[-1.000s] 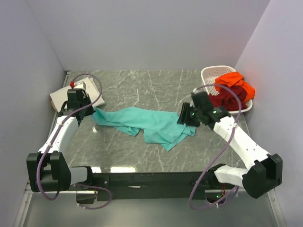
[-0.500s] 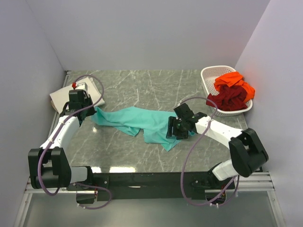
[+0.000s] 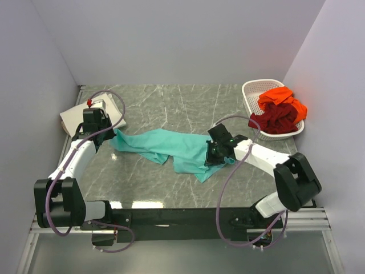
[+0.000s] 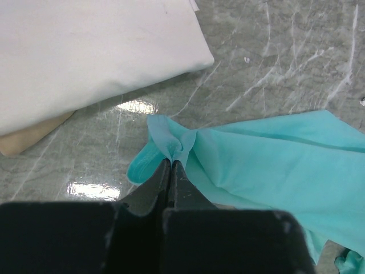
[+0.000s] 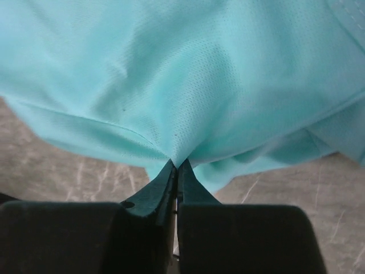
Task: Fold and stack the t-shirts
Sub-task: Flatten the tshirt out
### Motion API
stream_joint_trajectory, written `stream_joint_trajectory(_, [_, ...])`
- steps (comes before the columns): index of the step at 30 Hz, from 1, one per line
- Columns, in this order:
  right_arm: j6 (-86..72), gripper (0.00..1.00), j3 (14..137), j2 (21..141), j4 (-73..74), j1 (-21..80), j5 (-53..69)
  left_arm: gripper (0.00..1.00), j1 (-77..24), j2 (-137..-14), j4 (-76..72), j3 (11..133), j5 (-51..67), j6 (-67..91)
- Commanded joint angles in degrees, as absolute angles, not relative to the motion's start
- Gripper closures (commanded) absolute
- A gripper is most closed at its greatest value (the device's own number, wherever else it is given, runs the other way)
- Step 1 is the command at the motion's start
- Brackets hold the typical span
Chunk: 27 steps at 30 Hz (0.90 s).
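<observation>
The teal t-shirt (image 3: 171, 149) lies rumpled across the middle of the surface (image 3: 171, 108), our left gripper (image 4: 171, 166) clamped on its left end just beside the folded cream t-shirt (image 4: 85, 51) at the far left. Our right gripper (image 5: 175, 166) is pinched on a fold at its right end, and we see the orange t-shirt (image 3: 282, 97) and dark red t-shirt (image 3: 276, 119) heaped in the white basket (image 3: 251, 90) far right.

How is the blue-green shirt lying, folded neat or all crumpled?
Crumpled, not folded. The teal t-shirt lies wrinkled on the table, the left gripper pinching one end, the right gripper the other.
</observation>
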State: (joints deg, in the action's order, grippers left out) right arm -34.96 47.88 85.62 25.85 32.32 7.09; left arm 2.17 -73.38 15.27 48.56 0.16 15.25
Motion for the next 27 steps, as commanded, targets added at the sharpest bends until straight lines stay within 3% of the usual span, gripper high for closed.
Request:
stream_joint_trajectory(1, [-34.28,1.0,51.67,78.51,29.77,32.87,6.23,0.99,2.29,-72.33,13.36,49.04,0.26,13.89])
stream_joint_trajectory(13, [-35.15,1.0,61.78,56.88,54.22,32.96,10.36,0.99,2.29,-72.77,13.8,49.22,0.18,13.89])
stream_joint_trajectory(19, [-34.81,1.0,61.44,57.38,54.85,32.61,12.31,0.99,2.29,-72.77,13.8,49.31,0.18,13.71])
stream_joint_trajectory(21, [-32.18,0.94,61.17,60.36,53.27,30.17,10.03,0.99,2.29,-73.04,13.8,49.39,0.18,13.89])
stream_joint_trajectory(24, [-28.4,0.73,60.47,70.62,43.02,24.46,6.42,0.99,2.29,-73.39,13.8,49.39,0.35,13.97])
stream_joint_trajectory(25, [-28.04,0.54,61.43,72.93,41.24,20.26,7.11,0.99,2.29,-73.48,13.71,49.31,0.61,13.97])
stream_joint_trajectory(27, [-27.51,0.46,65.02,78.19,41.82,18.55,6.42,0.99,2.29,-73.65,13.62,49.22,1.14,14.06])
